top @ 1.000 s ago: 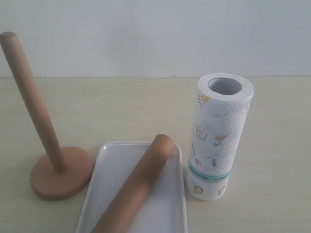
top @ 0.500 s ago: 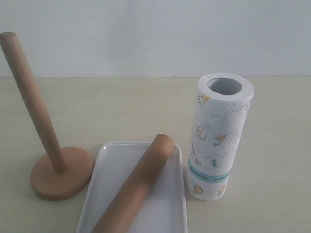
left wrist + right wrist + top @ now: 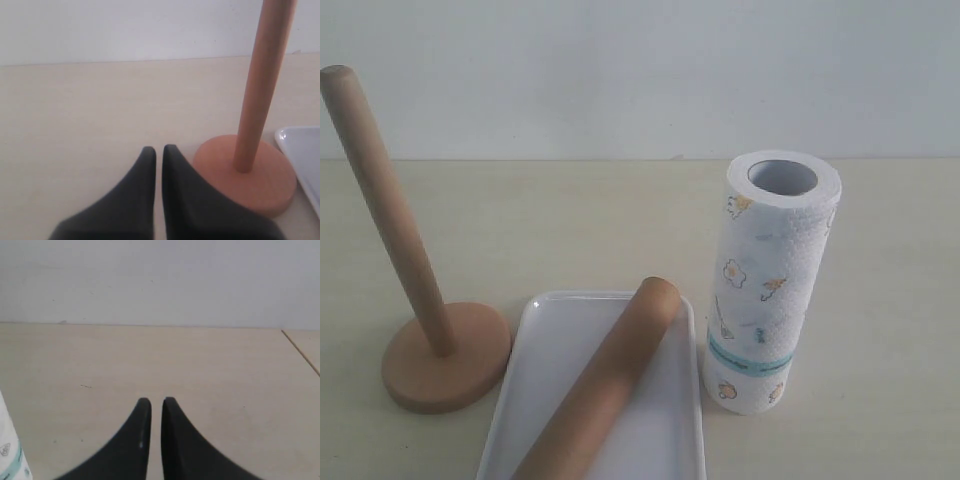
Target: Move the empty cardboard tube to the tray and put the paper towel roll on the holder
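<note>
A pale wooden table runs back to a plain white wall. In the exterior view the tray lies at the near middle and serves as the anchor. The empty cardboard tube lies slantwise inside it, its far end up at the tray's far right corner, so that half of the job looks done. The paper towel roll stands upright just beside the tray's right rim, hollow core facing up, which suits a grasp and a lift. The holder stands just beside the tray's left rim, its dowel bare and ready for the roll. No arm shows here. In the left wrist view the left gripper sits low over the table beyond the holder from the tray, jaws pressed nearly together with nothing between them, probably parked. In the right wrist view the tray is out of sight and the roll is only a sliver at the edge. The right gripper is likewise closed to a thin slit and empty, pointing at bare table.
</note>
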Available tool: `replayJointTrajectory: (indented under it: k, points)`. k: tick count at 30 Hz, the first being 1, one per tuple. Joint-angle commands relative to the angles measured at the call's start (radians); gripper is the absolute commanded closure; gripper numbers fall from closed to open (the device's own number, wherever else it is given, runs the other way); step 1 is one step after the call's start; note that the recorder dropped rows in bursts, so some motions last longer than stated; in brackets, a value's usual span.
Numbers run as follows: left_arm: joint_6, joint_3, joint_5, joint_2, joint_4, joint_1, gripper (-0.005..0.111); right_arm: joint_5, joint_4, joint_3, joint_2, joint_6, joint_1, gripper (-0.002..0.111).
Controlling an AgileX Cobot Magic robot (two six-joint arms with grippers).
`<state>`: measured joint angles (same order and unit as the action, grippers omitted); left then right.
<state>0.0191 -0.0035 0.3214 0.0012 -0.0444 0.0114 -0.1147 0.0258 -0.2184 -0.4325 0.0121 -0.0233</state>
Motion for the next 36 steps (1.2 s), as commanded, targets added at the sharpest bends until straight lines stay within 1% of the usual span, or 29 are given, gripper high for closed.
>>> replayJointTrajectory:
  k: [1, 3, 8, 11, 14, 16, 19, 24, 29, 30, 31, 33, 36]
  points:
    - [0.006, 0.003, -0.002, -0.001, 0.006, -0.003, 0.103, 0.096, -0.026, -0.008, -0.021, 0.093, 0.002, 0.100]
    - [0.006, 0.003, -0.002, -0.001, 0.006, -0.003, 0.103, 0.115, -0.038, -0.008, -0.021, 0.167, 0.002, 0.100]
    - [0.006, 0.003, -0.002, -0.001, 0.006, -0.003, 0.103, 0.142, -0.038, 0.017, -0.065, 0.168, 0.002, 0.100]
    - [0.006, 0.003, -0.004, -0.001, 0.006, -0.003, 0.103, 0.208, -0.036, 0.056, -0.135, 0.166, -0.026, 0.100]
    - [0.006, 0.003, -0.004, -0.001, 0.006, -0.003, 0.103, 0.336, 0.040, 0.093, -0.222, 0.157, -0.099, 0.101]
    - [0.006, 0.003, -0.004, -0.001, 0.006, -0.003, 0.103, 0.440, 0.159, 0.114, -0.288, 0.157, -0.167, 0.109]
    - [0.006, 0.003, -0.004, -0.001, 0.006, -0.003, 0.103, 0.545, 0.288, 0.128, -0.380, 0.157, -0.263, 0.108]
    - [0.006, 0.003, -0.004, -0.001, 0.006, -0.003, 0.103, 0.548, 0.304, 0.128, -0.483, 0.131, -0.360, 0.108]
    - [0.006, 0.003, -0.004, -0.001, 0.006, -0.003, 0.103, 0.555, 0.304, 0.128, -0.557, 0.160, -0.405, 0.107]
    - [0.006, 0.003, -0.004, -0.001, 0.006, -0.003, 0.103, 0.555, 0.304, 0.128, -0.568, 0.178, -0.405, 0.103]
    - [0.006, 0.003, -0.004, -0.001, 0.006, -0.003, 0.103, 0.551, 0.304, 0.128, -0.570, 0.201, -0.405, 0.096]
    - [0.006, 0.003, -0.004, -0.001, 0.006, -0.003, 0.103, 0.549, 0.304, 0.128, -0.578, 0.224, -0.405, 0.075]
    - [0.006, 0.003, -0.004, -0.001, 0.006, -0.003, 0.103, 0.554, 0.298, 0.128, -0.578, 0.254, -0.405, 0.024]
